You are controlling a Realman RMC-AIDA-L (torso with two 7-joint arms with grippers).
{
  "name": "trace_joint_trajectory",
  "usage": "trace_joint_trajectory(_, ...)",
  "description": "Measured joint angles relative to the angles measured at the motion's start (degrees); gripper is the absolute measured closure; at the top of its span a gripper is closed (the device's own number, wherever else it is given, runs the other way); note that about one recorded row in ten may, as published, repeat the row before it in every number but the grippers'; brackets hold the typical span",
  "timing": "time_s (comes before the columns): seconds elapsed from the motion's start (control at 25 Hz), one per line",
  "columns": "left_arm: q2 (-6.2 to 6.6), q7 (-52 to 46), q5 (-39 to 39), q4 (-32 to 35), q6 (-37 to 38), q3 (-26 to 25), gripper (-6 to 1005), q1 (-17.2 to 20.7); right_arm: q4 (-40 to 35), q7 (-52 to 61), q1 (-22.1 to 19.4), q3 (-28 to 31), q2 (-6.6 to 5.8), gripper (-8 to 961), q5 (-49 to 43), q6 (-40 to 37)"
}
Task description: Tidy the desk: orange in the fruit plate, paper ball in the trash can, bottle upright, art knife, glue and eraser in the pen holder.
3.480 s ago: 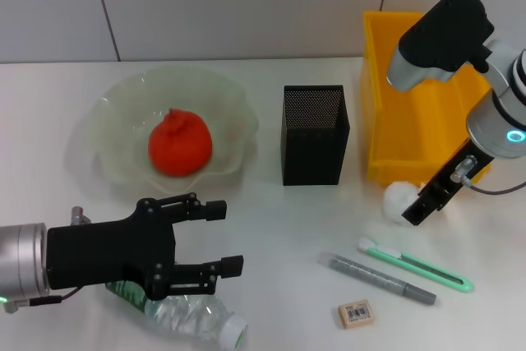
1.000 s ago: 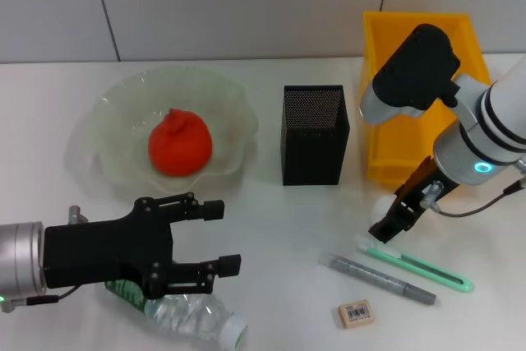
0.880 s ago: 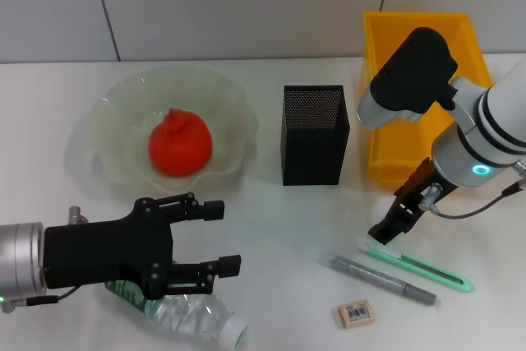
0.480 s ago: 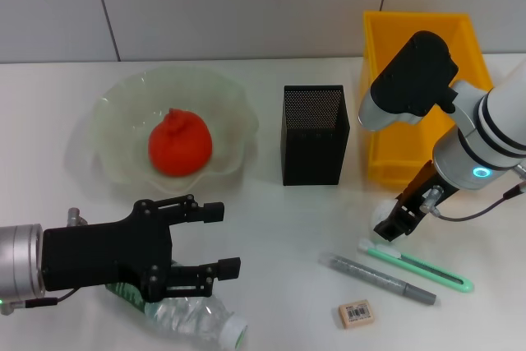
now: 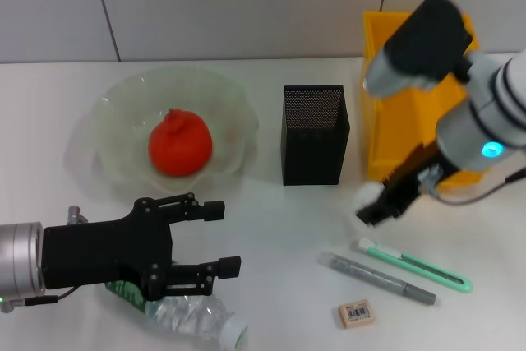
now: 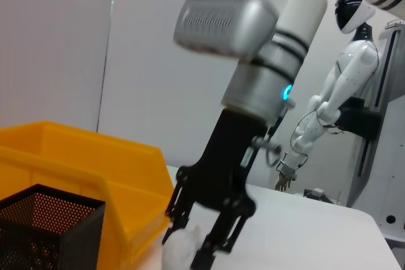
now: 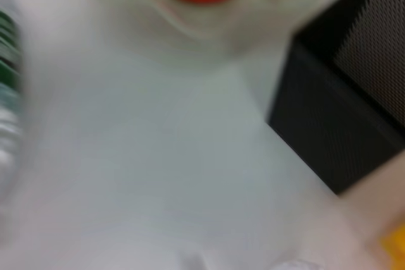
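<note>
Head view, desk scene. The right gripper (image 5: 374,207) pinches the paper ball (image 5: 365,196) between its fingertips, lifted off the table (image 5: 271,228) just beside the yellow trash can (image 5: 386,141), which stands at about 1 o'clock from the ball. The pen holder (image 5: 315,134) lies at 10 o'clock from the ball; the art knife (image 5: 415,264), glue (image 5: 380,278) and eraser (image 5: 356,313) lie at 5 to 6 o'clock. The left gripper (image 5: 223,237), fingers spread, hovers over the lying bottle (image 5: 193,318). The orange (image 5: 180,142) sits in the fruit plate (image 5: 115,121).
</note>
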Motion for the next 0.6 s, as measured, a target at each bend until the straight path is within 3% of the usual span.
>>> trace_joint_trajectory(0.28, 0.03, 0.01, 0.00, -0.17, 0.00, 0.00, 206, -0.22, 11.56, 0.58, -0.84, 11.70, 0.00, 413, 2.54, -5.24)
trace_joint_trajectory(0.48, -0.01, 0.07, 0.00, -0.10, 0.00, 0.00, 206, -0.23, 11.43, 0.43, -0.43, 20.89, -0.22, 396, 1.68, -2.52)
trace_joint_trajectory(0.6, -0.06, 0.01, 0.00, -0.04, -0.01, 0.00, 206, -0.17, 9.57, 0.22, -1.00, 22.09, -0.28, 386, 0.55, 2.02)
